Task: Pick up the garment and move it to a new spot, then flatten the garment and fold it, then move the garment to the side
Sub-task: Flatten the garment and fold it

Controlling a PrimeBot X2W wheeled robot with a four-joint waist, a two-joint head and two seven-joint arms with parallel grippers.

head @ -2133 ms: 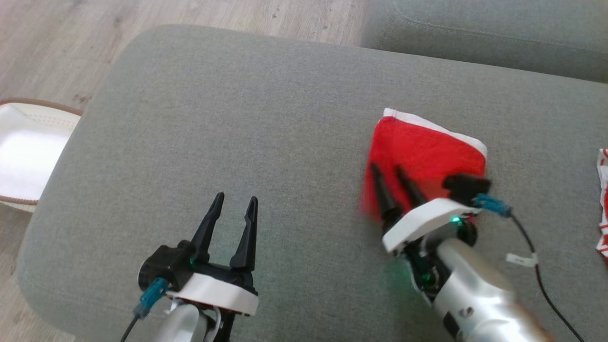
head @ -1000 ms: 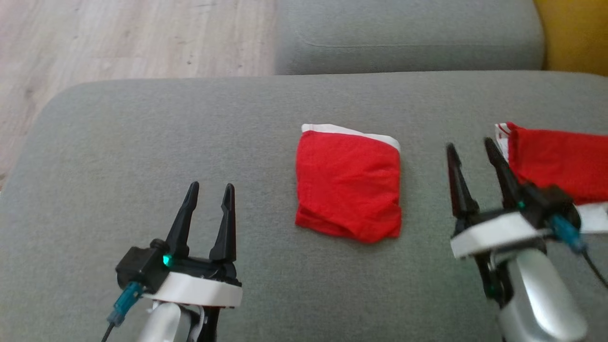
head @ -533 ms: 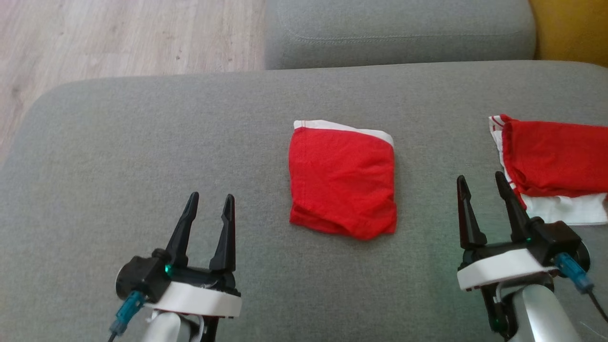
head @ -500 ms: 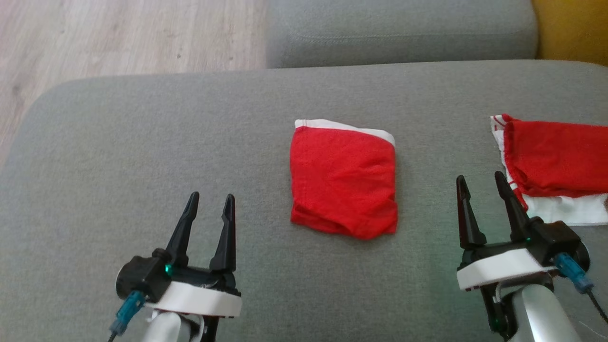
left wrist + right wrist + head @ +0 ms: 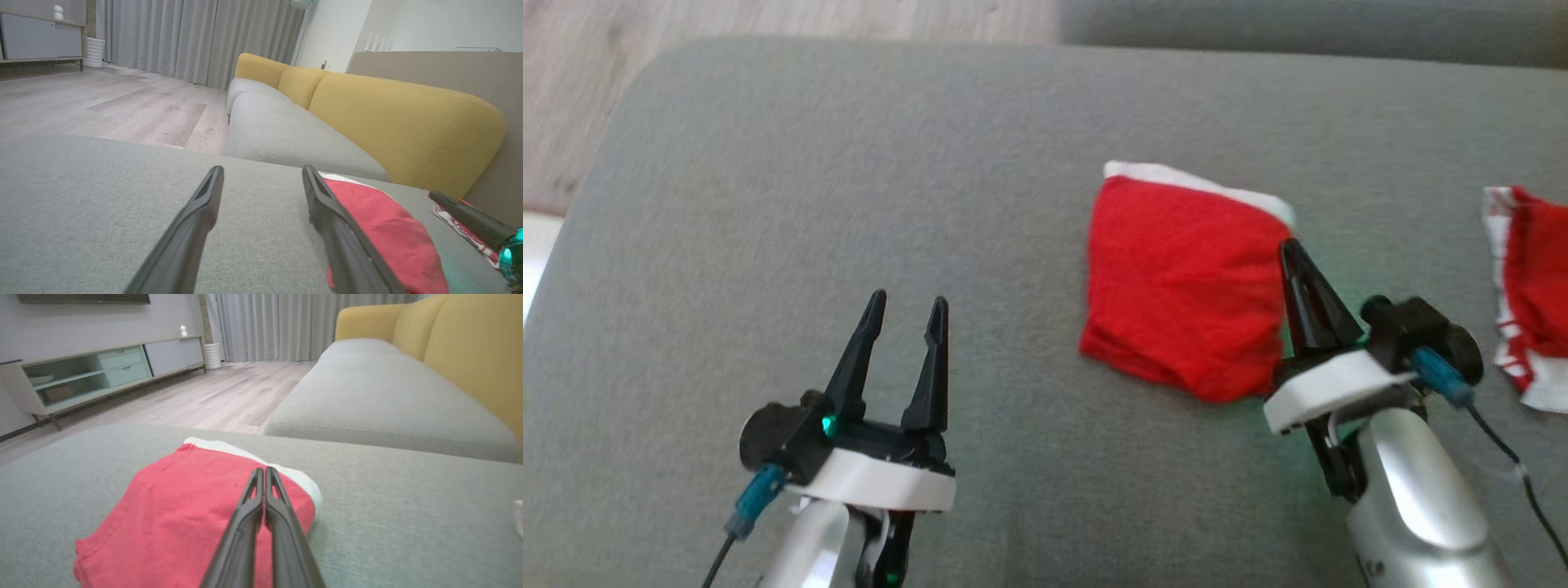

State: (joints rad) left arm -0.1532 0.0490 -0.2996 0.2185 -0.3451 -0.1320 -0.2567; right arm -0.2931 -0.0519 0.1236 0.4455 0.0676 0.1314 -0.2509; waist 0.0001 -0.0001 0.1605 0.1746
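- State: the right pincer is closed, its two fingers pressed flat together. The left pincer stands wide and holds nothing.
- Location: the folded red garment lies on the grey cushion, directly under and to the left of the right pincer's fingers. The garment's white band lies just beyond the fingertips. The garment is well to the right of the left pincer.
- No cloth is caught between the closed fingers.
- Step in hand, as judged: the garment looks folded, so what remains is moving it to the side.
- Procedure: keep the closed fingers low along the garment's right edge and apply an even sideways push to the whole folded stack, not only its top layer.
- Caution: the loose lower hem nearest the right pincer's base is likely to drag and unfold, so advance slowly.
- Clearance: a second red-and-white cloth lies apart to the right of the right pincer. Direct the motion away from it.
- Keep the left pincer clear of the path, or use it to steady the far edge.
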